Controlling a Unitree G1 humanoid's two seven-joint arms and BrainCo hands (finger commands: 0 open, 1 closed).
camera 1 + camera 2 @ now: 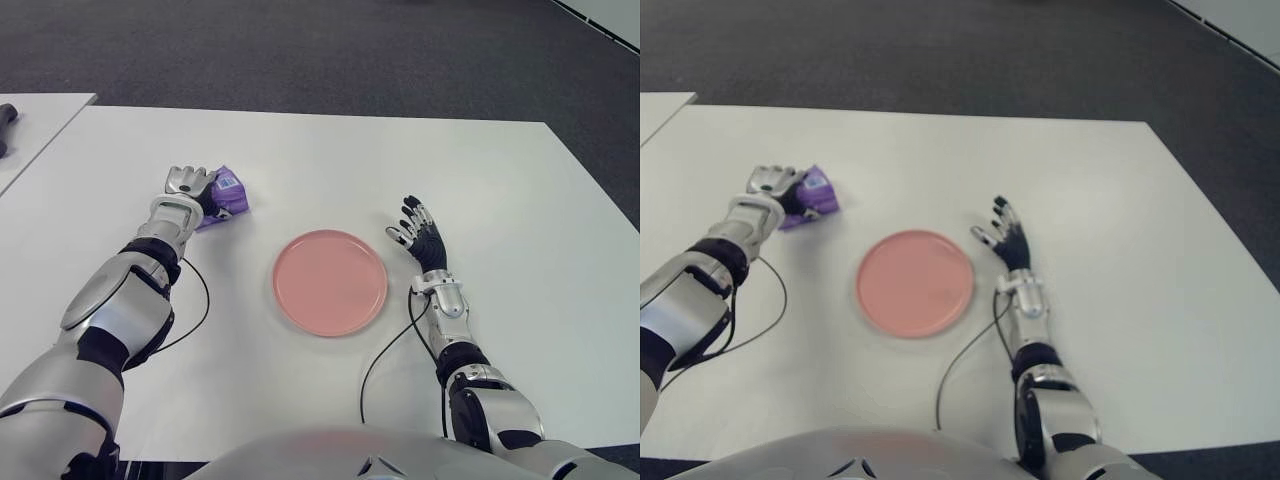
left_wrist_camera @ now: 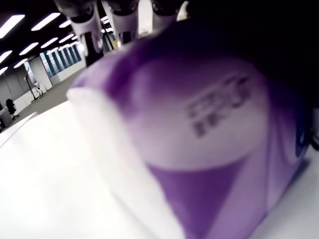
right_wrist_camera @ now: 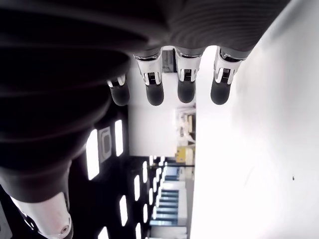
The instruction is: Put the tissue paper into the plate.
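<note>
Gripping one tissue pack (image 1: pixel 224 195) (left hand (image 1: pixel 190 187)).

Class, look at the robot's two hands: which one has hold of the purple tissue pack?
The left hand, left of the pink plate: its fingers curl around the purple tissue pack. The right hand, right of the plate, is open and holds nothing.

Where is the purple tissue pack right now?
The purple tissue pack is on the white table on the robot's left, in the fingers of the left hand, apart from the pink plate. The right hand shows open right of the plate.
</note>
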